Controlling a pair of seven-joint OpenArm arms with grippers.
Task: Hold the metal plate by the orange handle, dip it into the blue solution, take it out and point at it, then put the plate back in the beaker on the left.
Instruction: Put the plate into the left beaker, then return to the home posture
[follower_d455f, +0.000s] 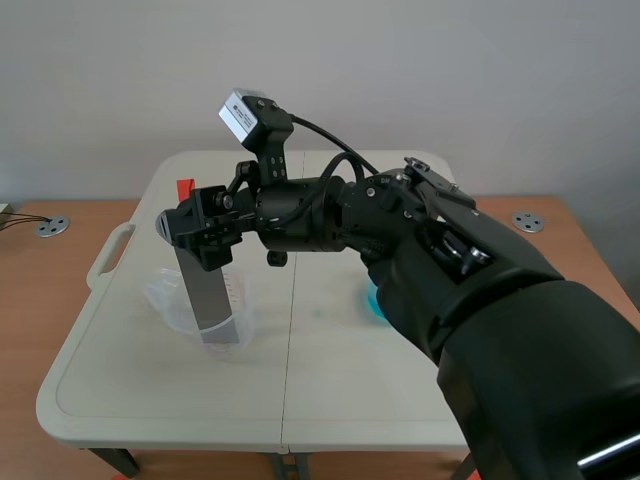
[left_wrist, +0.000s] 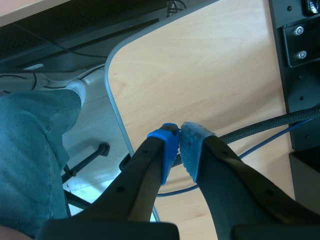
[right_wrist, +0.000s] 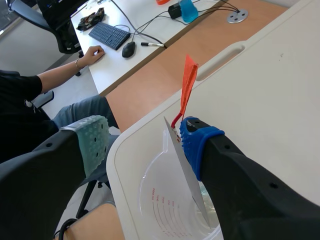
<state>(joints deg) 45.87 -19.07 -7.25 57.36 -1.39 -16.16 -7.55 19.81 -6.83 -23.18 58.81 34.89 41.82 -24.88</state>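
Right wrist view: metal plate (right_wrist: 184, 167) standing tilted in the clear beaker (right_wrist: 155, 200), between the fingers of the right hand (right_wrist: 144, 142), just beside its blue pad and apart from the green one. Fingers spread wide, gripping nothing. Orange handle (right_wrist: 188, 82) sticking up ahead of the hand. Beaker near a corner of the white bench (right_wrist: 270, 90). Left hand (left_wrist: 179, 145) closed on nothing, pads together, above a wooden surface (left_wrist: 200, 75).
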